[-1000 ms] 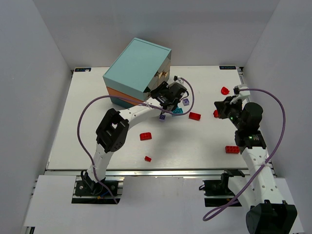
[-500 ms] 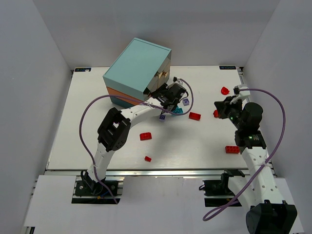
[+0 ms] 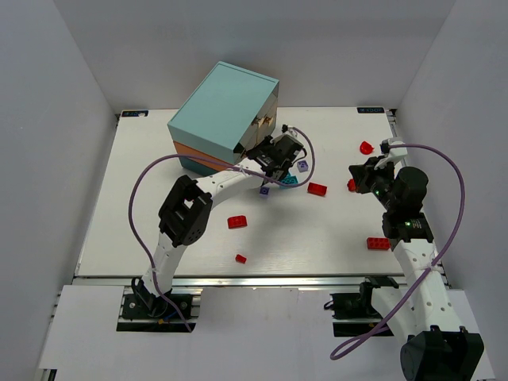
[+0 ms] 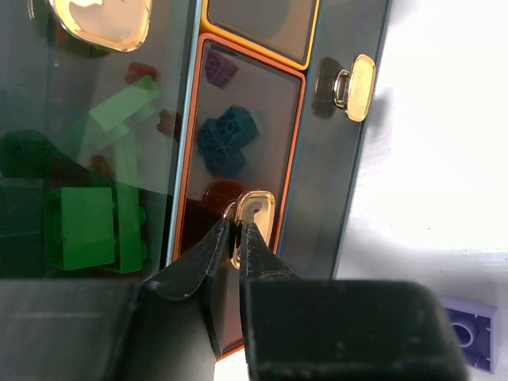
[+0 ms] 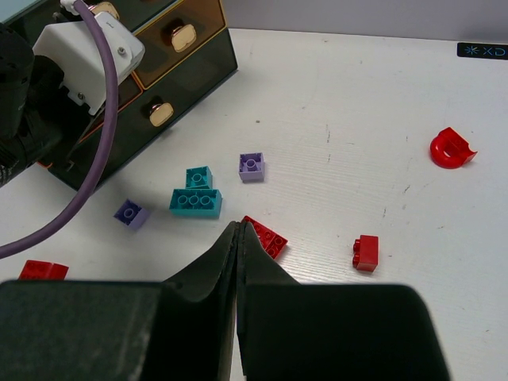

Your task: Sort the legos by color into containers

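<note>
While the top view puts the chest (image 3: 226,115) askew at the back left of the desk (image 3: 143,230), the left jaws sit right against its drawer fronts, grip unclear from here; right jaws hang over the right side, near a small red brick (image 3: 351,185); loose legos on the desk: flat red brick (image 3: 317,189), teal brick (image 3: 289,181), lavender brick (image 3: 302,166), red curved piece (image 3: 366,148), more red ones nearer the arms.

Left wrist view: left jaws clenched on the gold handle (image 4: 258,208) of the orange-rimmed drawer (image 4: 274,111), one fingertip (image 4: 213,244) each side; teal and lavender pieces show through its dark front; green bricks (image 4: 91,230) behind the front to the left; second handle (image 4: 355,86) on the neighbouring drawer, untouched.

Right wrist view: right jaws clenched tip to tip, holding nothing, high above the desk, well short of the flat red brick (image 5: 266,236); teal brick (image 5: 196,196) and lavender brick (image 5: 251,167) just beyond; red curved piece (image 5: 452,148) well apart at right.
</note>
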Robot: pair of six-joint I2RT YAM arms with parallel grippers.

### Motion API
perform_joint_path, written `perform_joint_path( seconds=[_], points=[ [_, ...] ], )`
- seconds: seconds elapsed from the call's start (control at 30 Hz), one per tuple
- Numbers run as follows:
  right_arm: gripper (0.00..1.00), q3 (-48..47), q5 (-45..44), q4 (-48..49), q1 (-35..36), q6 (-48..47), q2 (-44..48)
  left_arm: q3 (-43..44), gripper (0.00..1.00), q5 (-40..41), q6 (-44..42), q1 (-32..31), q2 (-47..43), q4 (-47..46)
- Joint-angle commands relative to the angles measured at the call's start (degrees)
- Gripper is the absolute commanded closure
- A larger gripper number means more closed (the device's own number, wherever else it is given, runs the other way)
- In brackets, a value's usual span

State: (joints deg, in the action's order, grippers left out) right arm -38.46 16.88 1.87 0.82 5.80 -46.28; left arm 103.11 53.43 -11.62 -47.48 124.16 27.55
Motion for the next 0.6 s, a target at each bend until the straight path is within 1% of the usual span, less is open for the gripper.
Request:
perform_joint_path(
  seconds=[0.0,0.2,0.57],
  points=[
    [1.00,0.1,0.0,3.0,-0.1,-0.2,0.3,1.7,0.88,-5.6,1.8,-0.4,-0.8,2.0],
    [1.00,0.1,-0.2,3.0,0.0,-0.3,0.3,3.2,0.90,-8.9,3.0,-0.4,-1.7,3.6],
    [1.00,0.1,-0.5,3.0,0.0,-0.2,0.4,1.9,0.91,-13.6,2.9,-3.8,-3.1,4.2]
  ],
)
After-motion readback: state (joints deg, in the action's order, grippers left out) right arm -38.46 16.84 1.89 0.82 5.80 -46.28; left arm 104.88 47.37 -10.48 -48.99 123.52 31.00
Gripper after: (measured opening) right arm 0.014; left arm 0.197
